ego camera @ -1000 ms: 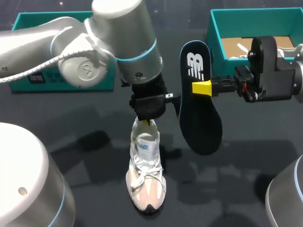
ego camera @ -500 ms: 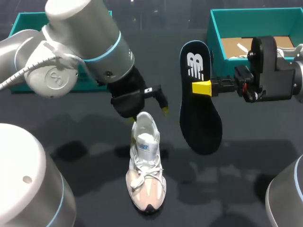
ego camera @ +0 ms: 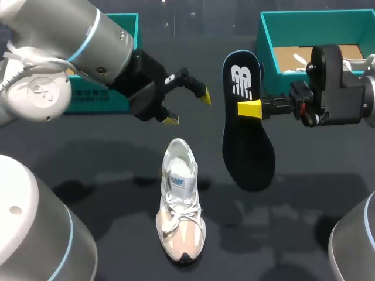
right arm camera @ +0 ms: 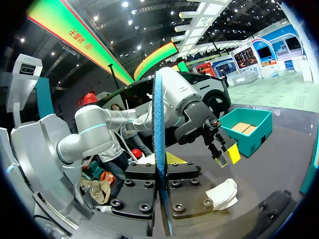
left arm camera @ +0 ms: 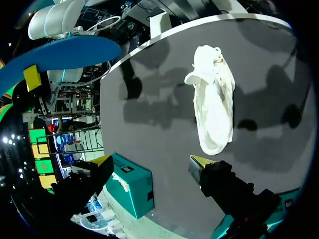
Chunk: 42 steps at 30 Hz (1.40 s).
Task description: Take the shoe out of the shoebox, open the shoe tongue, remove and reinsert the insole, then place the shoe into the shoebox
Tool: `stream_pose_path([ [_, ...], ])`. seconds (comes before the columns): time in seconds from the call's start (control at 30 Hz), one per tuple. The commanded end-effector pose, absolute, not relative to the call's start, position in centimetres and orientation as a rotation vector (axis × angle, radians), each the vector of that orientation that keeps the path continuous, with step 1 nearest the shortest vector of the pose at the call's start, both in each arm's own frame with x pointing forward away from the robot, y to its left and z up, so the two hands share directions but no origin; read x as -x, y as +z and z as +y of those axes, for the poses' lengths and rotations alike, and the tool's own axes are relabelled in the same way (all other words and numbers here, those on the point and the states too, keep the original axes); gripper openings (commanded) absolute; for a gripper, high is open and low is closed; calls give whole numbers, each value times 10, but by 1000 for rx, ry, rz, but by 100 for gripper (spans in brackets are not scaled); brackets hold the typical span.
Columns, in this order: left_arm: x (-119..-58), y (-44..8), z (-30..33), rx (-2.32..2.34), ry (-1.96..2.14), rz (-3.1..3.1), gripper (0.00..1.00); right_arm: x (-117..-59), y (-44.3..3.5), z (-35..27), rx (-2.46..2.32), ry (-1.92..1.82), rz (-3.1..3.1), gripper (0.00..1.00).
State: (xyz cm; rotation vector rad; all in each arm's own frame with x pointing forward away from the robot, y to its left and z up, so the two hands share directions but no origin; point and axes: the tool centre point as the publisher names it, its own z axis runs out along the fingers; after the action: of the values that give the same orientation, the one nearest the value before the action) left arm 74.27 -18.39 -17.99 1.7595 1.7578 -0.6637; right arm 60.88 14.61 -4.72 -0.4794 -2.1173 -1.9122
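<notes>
left gripper (ego camera: 187, 108) hovered above worktop (ego camera: 304, 222), just behind shoe (ego camera: 180, 199), jaws wide apart, empty. shoe sat upright, unheld, toe near. insole (ego camera: 249, 140) hung on edge right of shoe, pinched mid-length by right gripper (ego camera: 251, 109). risk: reinsertion shoves unbraced shoe; thin pinch lets insole pivot, snag collar. shoebox (ego camera: 304, 26) far right.

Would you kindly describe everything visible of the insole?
The insole is dark blue, thin and foam-like, with a white logo at its heel. It is out of the shoe, held in the air beside it without touching. The right end effector is shut on its middle, one yellow tip on the printed face.
</notes>
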Motion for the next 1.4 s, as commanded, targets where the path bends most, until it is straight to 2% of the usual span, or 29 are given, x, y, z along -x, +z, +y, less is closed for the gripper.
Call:
stream_pose_path([
  [0.03, -741, -185, -175, -1614, -835, 1586, 100, -608, -48, 147, 483, -1912, -2118, 0],
  [0.23, -742, -184, -175, -1601, -895, 1539, 100, -608, -48, 147, 483, -1912, -2118, 0],
  [0.53, -748, -143, -202, -1442, -1035, 1311, 100, -608, -48, 147, 483, -1912, -2118, 0],
  [1.03, -752, -130, -206, -1362, -1005, 1285, 100, -608, -48, 147, 483, -1912, -2118, 0],
  [1.4, -763, -99, -199, -1284, -1016, 1244, 100, -719, -64, 129, 572, -1814, -1970, 0],
])
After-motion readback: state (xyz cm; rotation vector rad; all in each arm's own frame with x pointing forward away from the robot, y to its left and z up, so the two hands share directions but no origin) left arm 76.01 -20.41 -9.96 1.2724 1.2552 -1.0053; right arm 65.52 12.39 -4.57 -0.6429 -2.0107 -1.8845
